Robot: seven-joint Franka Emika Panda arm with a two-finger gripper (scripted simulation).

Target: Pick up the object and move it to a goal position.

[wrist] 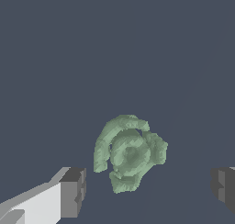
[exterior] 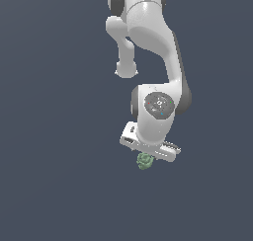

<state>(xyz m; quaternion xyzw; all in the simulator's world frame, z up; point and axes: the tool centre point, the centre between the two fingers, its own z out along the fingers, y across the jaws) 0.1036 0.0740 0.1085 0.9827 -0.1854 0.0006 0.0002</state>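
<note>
The object (wrist: 130, 153) is a small, lumpy, muted-green thing with a bumpy rosette surface, lying on the dark grey floor. In the exterior view the object (exterior: 145, 161) peeks out just below the white hand of my arm. My gripper (wrist: 149, 187) is open. One fingertip (wrist: 73, 192) stands on one side of the object and the other fingertip (wrist: 223, 187) on the far side, neither touching it. The object lies between them, nearer the first fingertip. In the exterior view my gripper (exterior: 148, 158) is directly over the object and its fingers are hidden by the hand.
The floor (exterior: 59, 161) is a plain dark grey surface. My white arm (exterior: 148, 32) reaches in from the top of the exterior view.
</note>
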